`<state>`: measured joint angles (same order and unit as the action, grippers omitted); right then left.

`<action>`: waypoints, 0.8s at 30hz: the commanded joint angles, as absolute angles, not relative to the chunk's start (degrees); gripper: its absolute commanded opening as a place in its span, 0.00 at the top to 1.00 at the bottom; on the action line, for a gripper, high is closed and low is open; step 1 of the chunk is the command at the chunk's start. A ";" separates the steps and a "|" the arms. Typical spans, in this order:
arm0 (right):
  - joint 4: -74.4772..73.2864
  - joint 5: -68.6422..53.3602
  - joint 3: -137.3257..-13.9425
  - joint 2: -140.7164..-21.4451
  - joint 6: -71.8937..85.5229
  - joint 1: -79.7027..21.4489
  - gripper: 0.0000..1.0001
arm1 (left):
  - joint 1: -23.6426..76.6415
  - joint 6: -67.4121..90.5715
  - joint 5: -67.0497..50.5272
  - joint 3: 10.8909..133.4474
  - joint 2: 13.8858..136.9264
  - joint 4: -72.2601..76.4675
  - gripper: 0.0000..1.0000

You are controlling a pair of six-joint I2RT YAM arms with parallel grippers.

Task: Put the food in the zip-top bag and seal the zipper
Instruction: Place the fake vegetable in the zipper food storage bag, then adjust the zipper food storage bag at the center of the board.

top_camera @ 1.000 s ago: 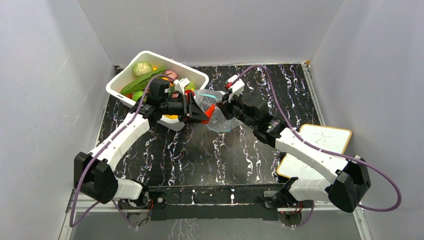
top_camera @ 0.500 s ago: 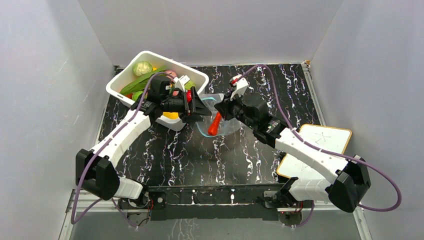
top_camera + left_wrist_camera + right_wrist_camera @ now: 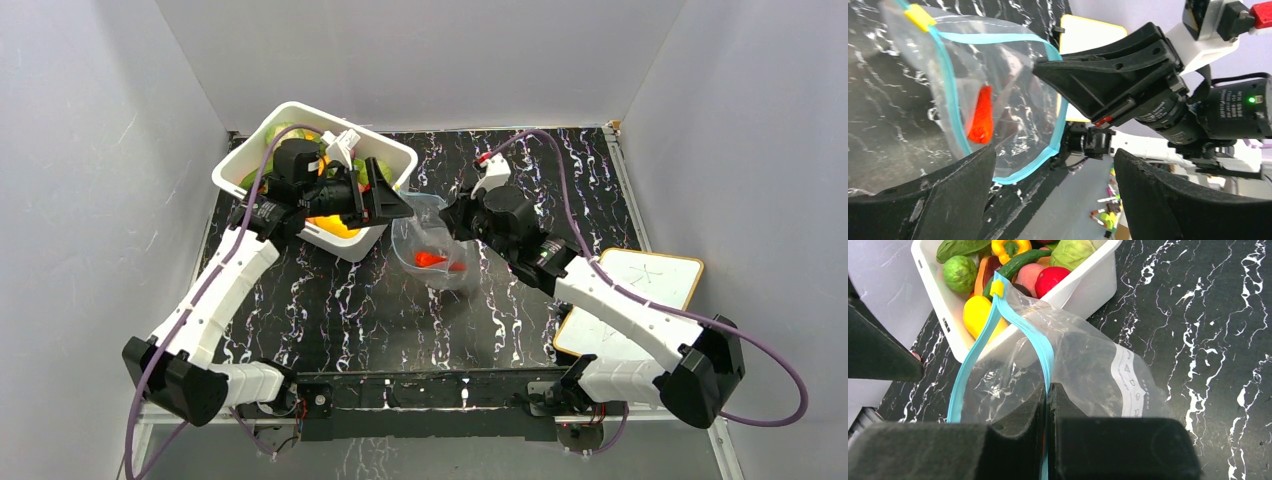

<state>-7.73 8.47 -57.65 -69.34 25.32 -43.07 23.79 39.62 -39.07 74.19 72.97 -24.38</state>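
Observation:
The clear zip-top bag (image 3: pixel 432 250) hangs open at the table's middle, with a red chili (image 3: pixel 431 259) inside. Its light-blue zipper (image 3: pixel 1044 352) carries a yellow slider (image 3: pixel 996 288). My right gripper (image 3: pixel 1046 390) is shut on the zipper strip and holds the bag's mouth up. My left gripper (image 3: pixel 395 205) is open and empty, just left of the bag's mouth, beside the tub. In the left wrist view the bag (image 3: pixel 1013 90) and the chili (image 3: pixel 981 122) show between my fingers (image 3: pixel 923 200). More food (image 3: pixel 1013 260) lies in the white tub (image 3: pixel 390 155).
A white board with a yellow rim (image 3: pixel 640 290) lies at the right front of the black marbled table (image 3: pixel 380 310). Grey walls close in the left, back and right sides.
The red chili dropped from my left gripper into the bag. My left gripper opened and rose. The bag still hangs from my right gripper above the table.

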 commanded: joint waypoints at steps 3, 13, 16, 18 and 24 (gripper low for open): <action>-6.44 12.87 -60.15 -64.79 29.71 -43.29 1.00 | 23.55 33.48 -28.31 77.30 69.88 -34.15 0.18; -2.44 10.94 -58.42 -63.48 34.54 -43.26 1.00 | 23.55 33.95 -33.05 70.82 73.45 -28.12 0.39; -2.37 10.48 -57.79 -63.65 35.06 -43.28 1.00 | 23.55 35.76 -35.94 68.77 74.25 -24.43 0.69; -2.53 10.38 -57.14 -63.76 34.13 -43.32 1.00 | 23.56 37.34 -37.07 68.07 73.93 -22.05 0.88; -8.09 15.01 -54.31 -66.48 29.63 -43.31 1.00 | 23.63 42.91 -41.65 68.00 71.11 -13.95 1.00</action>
<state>-7.27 11.73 -56.27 -65.39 32.34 -43.07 23.73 38.46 -35.94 67.55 75.05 -22.04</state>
